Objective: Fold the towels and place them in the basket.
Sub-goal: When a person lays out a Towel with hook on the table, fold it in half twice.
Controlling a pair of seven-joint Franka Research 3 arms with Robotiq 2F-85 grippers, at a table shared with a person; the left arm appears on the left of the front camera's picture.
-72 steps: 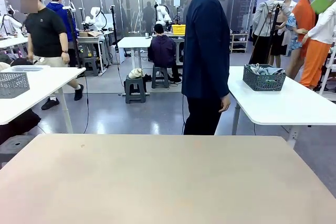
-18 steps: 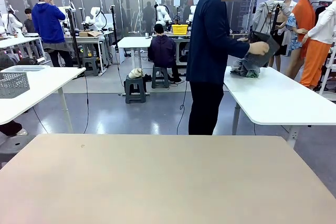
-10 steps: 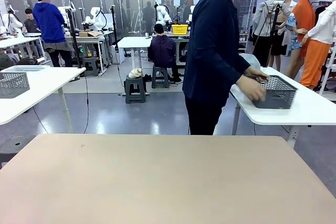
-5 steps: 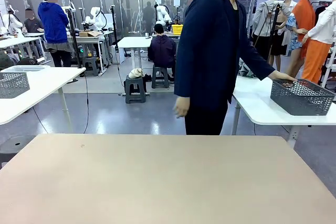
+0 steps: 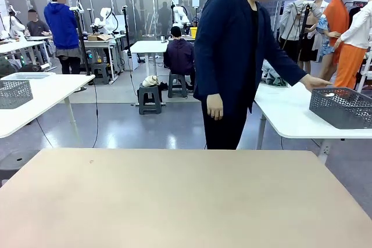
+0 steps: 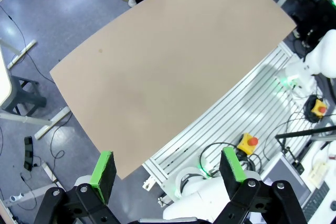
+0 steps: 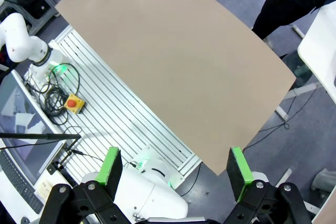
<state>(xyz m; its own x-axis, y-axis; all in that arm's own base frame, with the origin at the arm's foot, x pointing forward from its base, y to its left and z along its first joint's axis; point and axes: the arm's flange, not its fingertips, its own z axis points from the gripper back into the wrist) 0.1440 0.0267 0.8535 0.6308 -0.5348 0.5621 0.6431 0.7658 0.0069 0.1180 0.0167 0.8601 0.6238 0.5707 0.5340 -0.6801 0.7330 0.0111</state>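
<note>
On side table (image 5: pixel 289 121): basket (image 5: pixel 343 109) (hand (image 5: pixel 317 82) at rim).

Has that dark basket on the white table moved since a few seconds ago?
Yes. The basket has slid right and nearer along the white table, the person's hand on its rim.

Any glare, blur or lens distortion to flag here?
Front view: even overhead light, soft reflections on the floor, table matte. Left wrist view: wide-angle lens bows the table's edges; left gripper sharp. Right wrist view: same bowing, right gripper sharp.
</note>
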